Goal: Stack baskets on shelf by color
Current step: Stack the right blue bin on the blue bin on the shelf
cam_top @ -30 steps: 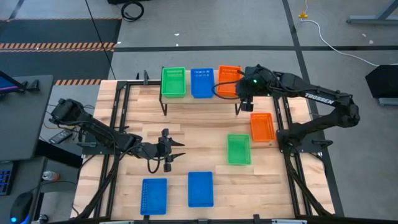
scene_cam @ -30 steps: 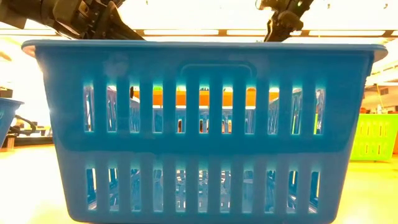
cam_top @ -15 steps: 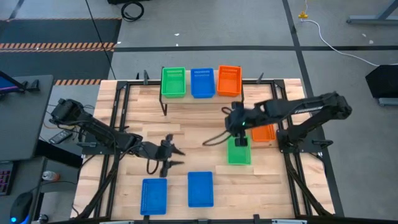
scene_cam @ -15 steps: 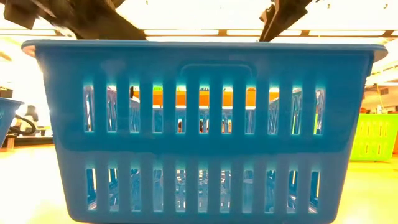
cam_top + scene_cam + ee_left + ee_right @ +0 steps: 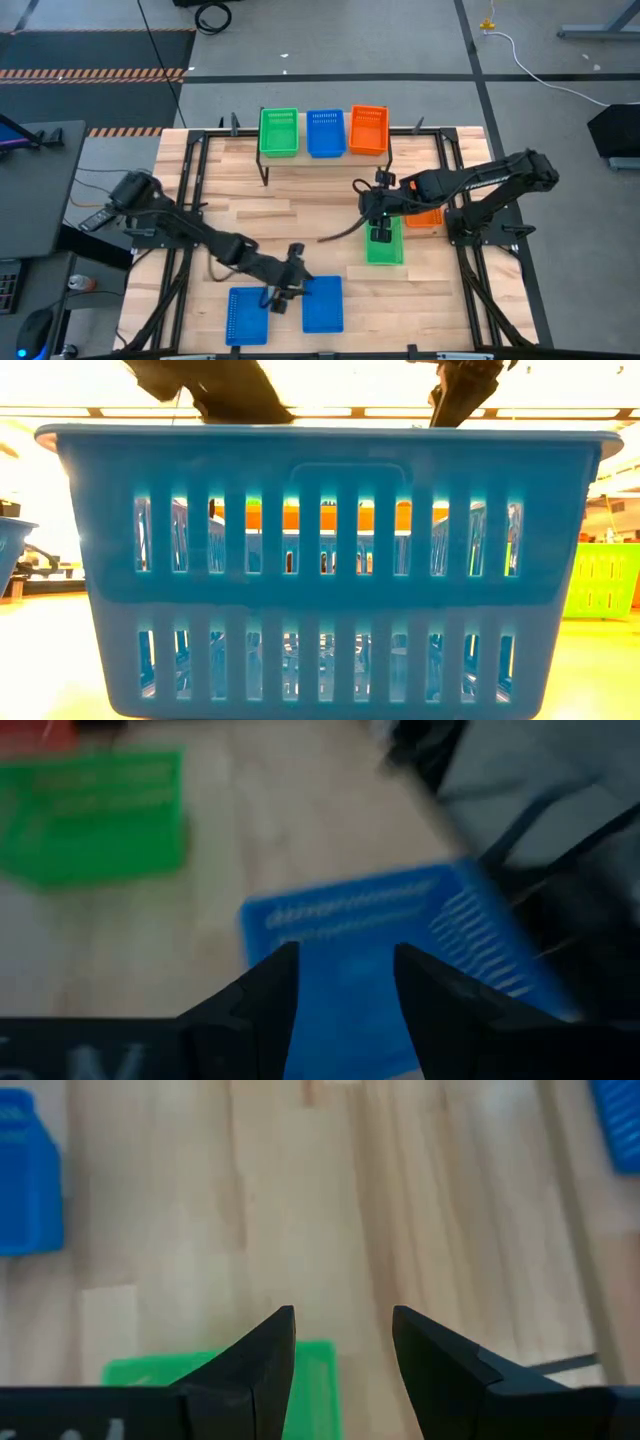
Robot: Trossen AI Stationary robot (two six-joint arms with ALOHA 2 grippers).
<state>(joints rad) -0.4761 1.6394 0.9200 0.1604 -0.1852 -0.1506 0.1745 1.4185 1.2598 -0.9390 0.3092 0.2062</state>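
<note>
Over the front blue basket [image 5: 322, 303] the left gripper [image 5: 291, 283] has just arrived, right gripper [image 5: 381, 226] swung down onto the green basket [image 5: 384, 246] (both spread, empty) — two pickups starting.

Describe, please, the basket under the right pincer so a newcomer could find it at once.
Start at the wooden table and go to its right half, in front of the shelf. There the green basket lies beneath the open right pincer, the only green one off the shelf.

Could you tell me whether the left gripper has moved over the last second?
Yes. In the high view the left gripper has travelled away from the shelf toward the near edge, and now hangs open beside the blue basket on the table.
</note>
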